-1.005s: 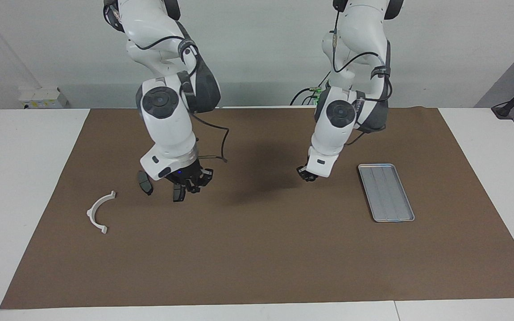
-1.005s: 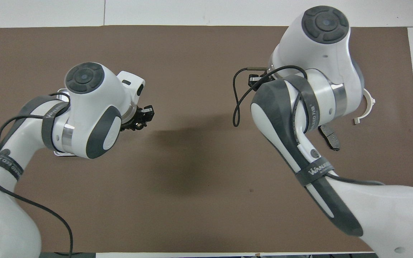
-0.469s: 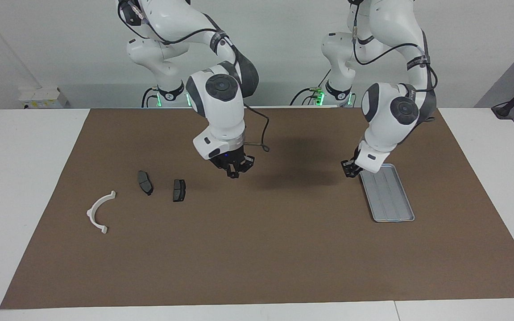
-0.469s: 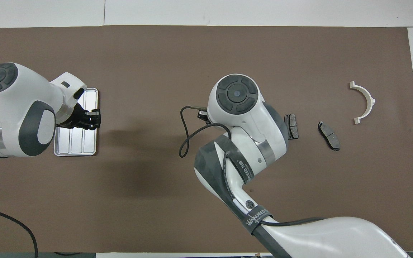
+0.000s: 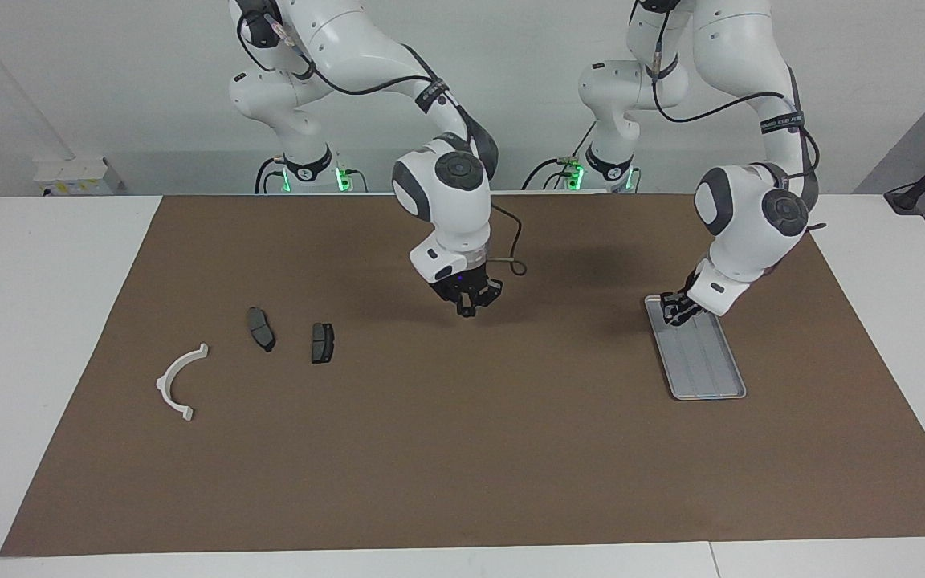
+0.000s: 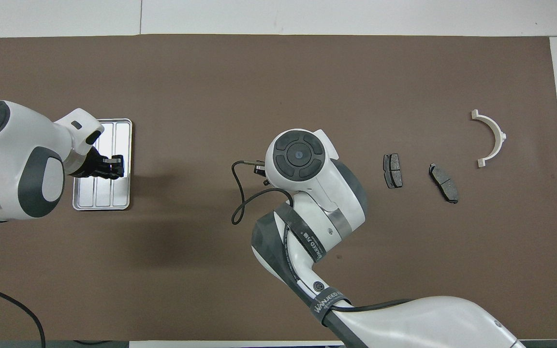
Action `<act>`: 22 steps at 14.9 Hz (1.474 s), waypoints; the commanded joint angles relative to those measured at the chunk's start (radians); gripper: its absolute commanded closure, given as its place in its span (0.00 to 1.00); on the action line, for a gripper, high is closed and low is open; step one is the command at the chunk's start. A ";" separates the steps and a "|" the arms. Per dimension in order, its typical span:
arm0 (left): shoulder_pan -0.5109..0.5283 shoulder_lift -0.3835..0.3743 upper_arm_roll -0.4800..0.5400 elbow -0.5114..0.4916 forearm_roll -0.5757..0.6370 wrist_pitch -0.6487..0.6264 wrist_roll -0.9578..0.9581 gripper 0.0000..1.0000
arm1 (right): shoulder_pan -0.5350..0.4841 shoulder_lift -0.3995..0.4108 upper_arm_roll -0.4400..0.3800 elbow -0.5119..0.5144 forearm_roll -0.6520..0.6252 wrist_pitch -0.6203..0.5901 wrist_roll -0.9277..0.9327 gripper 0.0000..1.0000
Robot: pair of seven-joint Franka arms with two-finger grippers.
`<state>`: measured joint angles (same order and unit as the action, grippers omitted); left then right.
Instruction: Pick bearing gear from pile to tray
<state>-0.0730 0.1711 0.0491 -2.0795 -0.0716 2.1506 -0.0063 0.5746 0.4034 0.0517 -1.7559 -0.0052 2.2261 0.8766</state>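
Observation:
The pile lies toward the right arm's end of the table. It is a white semicircular bracket (image 5: 181,382) (image 6: 492,137) and two dark grey plates (image 5: 261,328) (image 5: 322,343) (image 6: 392,170) (image 6: 444,182). The silver tray (image 5: 707,365) (image 6: 100,197) lies toward the left arm's end. My left gripper (image 5: 678,310) (image 6: 114,166) hangs low over the tray's end nearer the robots. No bearing gear shows anywhere, and this gripper holds something. My right gripper (image 5: 467,307) most likely holds something above the mat's middle, well away from the plates.
A brown mat (image 5: 462,449) covers most of the white table (image 5: 37,337). A black cable (image 6: 240,203) loops beside the right wrist. A small white box (image 5: 77,175) sits at the table's edge by the wall, at the right arm's end.
Both arms swung toward the left arm's end of the table. The right gripper left the plates for the mat's middle. The left gripper went from the mat's middle to over the tray.

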 commanded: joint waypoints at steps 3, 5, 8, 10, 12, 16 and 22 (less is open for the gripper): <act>0.025 -0.041 -0.009 -0.088 -0.002 0.058 0.025 1.00 | 0.010 0.023 -0.001 -0.045 0.011 0.079 0.013 1.00; 0.024 -0.041 -0.009 -0.114 -0.002 0.084 0.023 1.00 | 0.010 0.028 0.000 -0.047 0.011 0.089 0.012 1.00; 0.019 -0.041 -0.009 -0.122 -0.002 0.091 0.023 1.00 | 0.010 0.034 -0.001 -0.054 0.011 0.093 0.005 1.00; 0.018 -0.041 -0.009 -0.140 -0.002 0.107 0.025 1.00 | 0.010 0.038 -0.001 -0.063 0.011 0.115 0.002 1.00; 0.015 -0.041 -0.009 -0.157 -0.002 0.127 0.023 1.00 | 0.008 0.043 -0.001 -0.077 0.011 0.136 0.001 1.00; 0.013 -0.041 -0.009 -0.157 -0.002 0.129 0.025 0.82 | 0.008 0.043 -0.001 -0.080 0.011 0.136 -0.001 1.00; 0.013 -0.039 -0.008 -0.140 -0.002 0.112 0.025 0.40 | 0.008 0.043 -0.001 -0.068 0.013 0.110 0.008 0.17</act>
<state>-0.0572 0.1635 0.0384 -2.1952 -0.0716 2.2511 0.0058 0.5833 0.4523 0.0515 -1.8217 -0.0051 2.3381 0.8766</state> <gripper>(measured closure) 0.396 0.520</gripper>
